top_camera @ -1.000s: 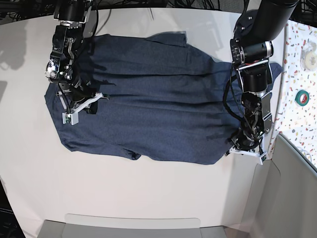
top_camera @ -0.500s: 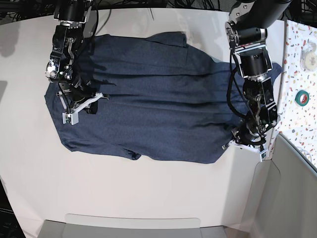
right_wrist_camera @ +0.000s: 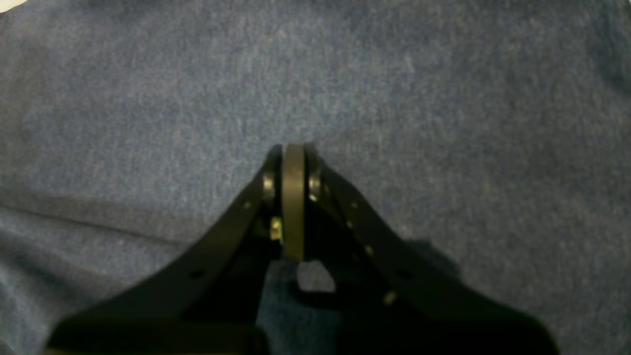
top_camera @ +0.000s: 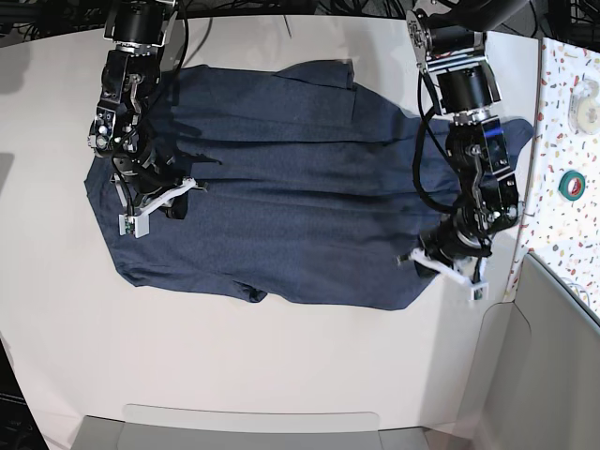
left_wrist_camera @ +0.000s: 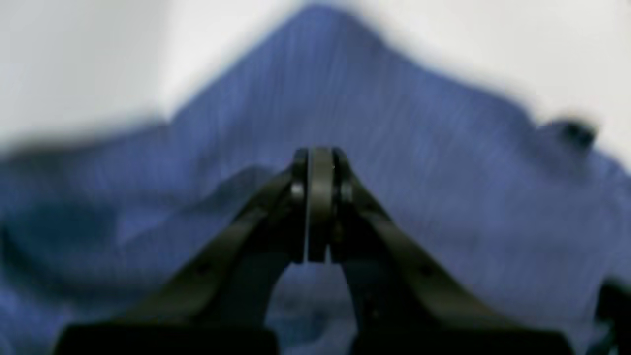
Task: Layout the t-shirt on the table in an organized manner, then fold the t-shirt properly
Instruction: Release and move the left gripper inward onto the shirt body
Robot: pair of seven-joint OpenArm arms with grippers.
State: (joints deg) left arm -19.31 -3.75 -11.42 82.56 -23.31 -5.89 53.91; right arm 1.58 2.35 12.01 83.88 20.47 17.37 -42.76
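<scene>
The dark navy t-shirt (top_camera: 300, 187) lies spread plain side up on the white table (top_camera: 281, 356), with soft creases across its middle. My right gripper (top_camera: 169, 199) is shut and hovers over the cloth near the shirt's left end; in the right wrist view its tips (right_wrist_camera: 293, 154) are pressed together over blue fabric (right_wrist_camera: 443, 123). My left gripper (top_camera: 439, 246) is shut over the shirt's lower right part. The left wrist view is blurred and shows that gripper (left_wrist_camera: 320, 158) closed above the cloth (left_wrist_camera: 443, 207), with nothing visible between the jaws.
A speckled strip (top_camera: 561, 225) runs along the right edge and carries a green tape roll (top_camera: 572, 184) and a pale roll (top_camera: 586, 103). A grey panel (top_camera: 553, 375) stands at the lower right. A grey tray edge (top_camera: 253, 427) lies at the front.
My left arm has swung its gripper from beyond the shirt's right edge leftward over the cloth. The right arm and the shirt have not visibly moved.
</scene>
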